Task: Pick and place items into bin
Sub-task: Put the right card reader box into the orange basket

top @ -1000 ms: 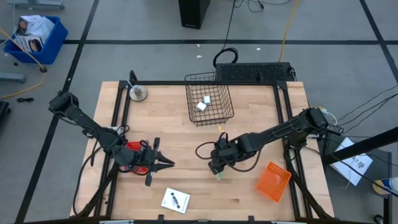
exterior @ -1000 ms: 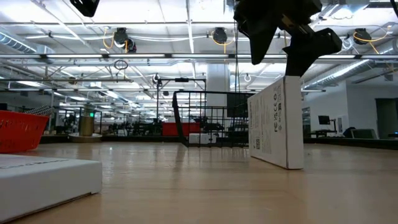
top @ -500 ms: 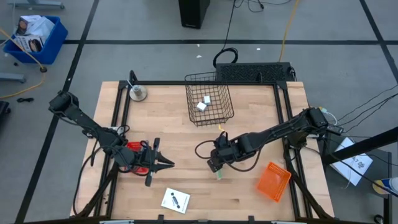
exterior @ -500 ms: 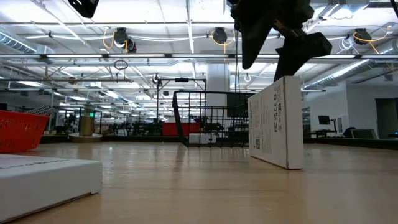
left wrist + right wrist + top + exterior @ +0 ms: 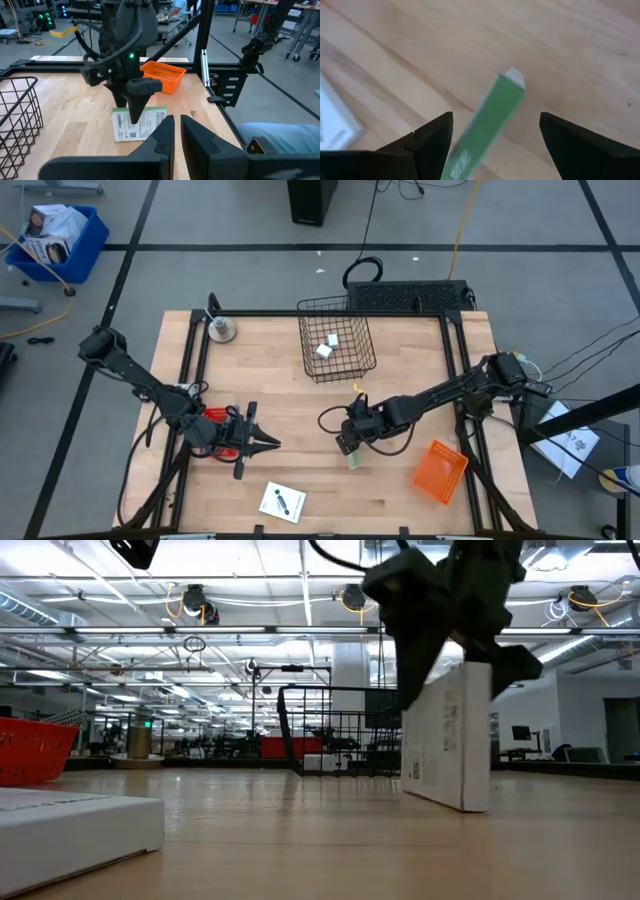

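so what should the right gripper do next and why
Probably lower a little more, then close. The right gripper is open and straddles the upright box; the right wrist view shows the box's green edge between the fingers, not yet squeezed. The wire basket lies just beyond for the drop.

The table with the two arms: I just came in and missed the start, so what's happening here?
The right gripper, fingers wide open, is over a thin white box with a green edge standing on edge mid-table, straddling its top but not yet closed on it. The wire basket at the back of the table already holds two small white blocks. The left gripper waits shut near the table's front left. A white card with black marks and an orange basket lie on the table.
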Robot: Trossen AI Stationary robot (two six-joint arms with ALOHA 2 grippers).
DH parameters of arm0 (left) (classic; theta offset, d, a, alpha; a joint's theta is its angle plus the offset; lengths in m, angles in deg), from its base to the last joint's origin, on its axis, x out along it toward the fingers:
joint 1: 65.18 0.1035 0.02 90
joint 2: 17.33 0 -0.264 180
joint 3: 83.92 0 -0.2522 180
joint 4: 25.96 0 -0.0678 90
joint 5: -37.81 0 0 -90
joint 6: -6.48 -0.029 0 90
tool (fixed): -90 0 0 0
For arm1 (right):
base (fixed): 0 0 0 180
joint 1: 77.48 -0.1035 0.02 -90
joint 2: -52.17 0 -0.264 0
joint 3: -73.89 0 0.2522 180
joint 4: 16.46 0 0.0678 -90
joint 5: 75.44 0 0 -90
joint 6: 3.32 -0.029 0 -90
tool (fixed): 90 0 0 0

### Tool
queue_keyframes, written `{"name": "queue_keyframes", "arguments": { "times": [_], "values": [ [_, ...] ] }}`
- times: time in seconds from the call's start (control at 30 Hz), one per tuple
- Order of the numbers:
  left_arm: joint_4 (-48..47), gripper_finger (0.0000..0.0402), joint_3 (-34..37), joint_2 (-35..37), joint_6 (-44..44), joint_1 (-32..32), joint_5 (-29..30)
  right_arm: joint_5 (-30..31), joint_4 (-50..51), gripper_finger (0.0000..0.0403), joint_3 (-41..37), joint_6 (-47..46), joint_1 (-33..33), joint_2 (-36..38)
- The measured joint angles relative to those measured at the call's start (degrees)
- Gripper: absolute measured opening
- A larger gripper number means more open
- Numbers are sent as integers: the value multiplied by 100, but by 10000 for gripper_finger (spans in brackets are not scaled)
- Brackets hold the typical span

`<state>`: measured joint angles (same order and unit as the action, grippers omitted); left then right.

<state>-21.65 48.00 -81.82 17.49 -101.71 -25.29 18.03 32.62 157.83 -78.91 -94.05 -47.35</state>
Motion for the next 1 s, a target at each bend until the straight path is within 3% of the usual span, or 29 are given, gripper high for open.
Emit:
{"name": "queue_keyframes", "arguments": {
  "times": [0.13, 0.23, 0.53, 0.77, 0.93, 1.0],
  "values": [
    [-38, 35, 0, 0, 10, 0, 2, -217, -12, 268, -220, 76, 50, 0],
    [-63, 35, 0, 0, 11, 0, 4, -228, -26, 228, -286, 126, 47, -2],
    [-167, 35, 0, 0, 23, 57, 63, -387, -485, 15, -286, 619, 47, 36],
    [-139, 35, -2, -242, 475, 93, -38, -379, -230, 2, -286, 782, -38, 263],
    [-78, 35, -3, -988, 553, 429, 895, -632, -506, 1, -286, 1201, -259, 330],
    [96, 35, 2, -1254, 615, 606, 983, -594, -637, 3, -286, 1328, -388, 321]
  ]
}}
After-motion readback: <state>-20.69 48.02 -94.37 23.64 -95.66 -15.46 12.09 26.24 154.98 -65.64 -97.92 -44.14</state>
